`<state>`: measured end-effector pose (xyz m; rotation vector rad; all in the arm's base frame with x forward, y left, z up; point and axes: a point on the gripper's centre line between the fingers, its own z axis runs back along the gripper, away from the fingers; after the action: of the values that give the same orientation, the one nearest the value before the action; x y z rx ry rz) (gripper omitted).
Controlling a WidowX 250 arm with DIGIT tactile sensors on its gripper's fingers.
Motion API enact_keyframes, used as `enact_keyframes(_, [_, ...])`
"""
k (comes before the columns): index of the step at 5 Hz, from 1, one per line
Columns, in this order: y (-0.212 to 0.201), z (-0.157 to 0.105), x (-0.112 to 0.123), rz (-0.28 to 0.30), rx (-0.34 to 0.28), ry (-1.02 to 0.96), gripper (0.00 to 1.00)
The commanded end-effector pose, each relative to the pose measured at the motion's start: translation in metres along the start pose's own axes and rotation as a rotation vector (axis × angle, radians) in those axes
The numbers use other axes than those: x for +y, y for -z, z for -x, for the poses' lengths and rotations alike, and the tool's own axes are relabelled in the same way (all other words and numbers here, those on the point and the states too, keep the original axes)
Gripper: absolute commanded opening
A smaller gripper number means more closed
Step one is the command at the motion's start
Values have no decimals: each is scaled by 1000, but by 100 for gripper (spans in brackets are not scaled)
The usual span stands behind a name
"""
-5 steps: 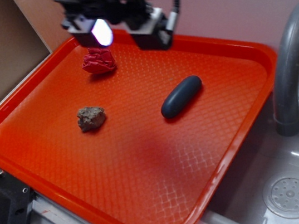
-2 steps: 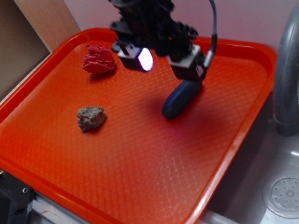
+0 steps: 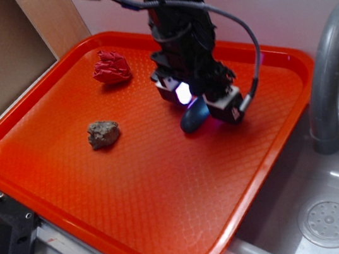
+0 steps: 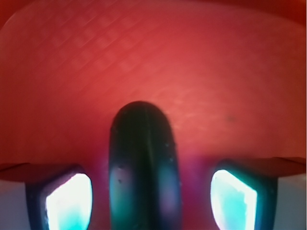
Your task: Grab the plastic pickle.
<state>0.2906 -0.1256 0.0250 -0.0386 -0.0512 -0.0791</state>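
Jaws of the gripper (image 3: 199, 102) stand released, one each side of the pickle (image 4: 144, 167), which lies on the tray (image 3: 171, 222) toward its far right corner, straddled for closing.

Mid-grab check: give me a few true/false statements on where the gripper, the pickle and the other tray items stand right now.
1. The gripper straddles the smooth dark oblong plastic pickle. True.
2. Its fingers already pinch the pickle. False: gaps show on both sides.
3. The lumpy grey-brown rock-like chunk lies on the orange plastic tray. True.
4. The wrinkly red wad sits in the grey sink. False: it is on the tray.
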Motion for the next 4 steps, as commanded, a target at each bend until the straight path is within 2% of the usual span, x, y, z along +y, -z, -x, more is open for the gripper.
enact_keyframes(1, [-4, 1, -5, 37, -45, 67, 67])
enact_keyframes(2, [-4, 3, -2, 13, -53, 61, 0])
enact_keyframes(3, [-12, 2, -1, -43, -65, 51, 0])
enact_keyframes(4, [-46, -2, 2, -176, -119, 35, 0])
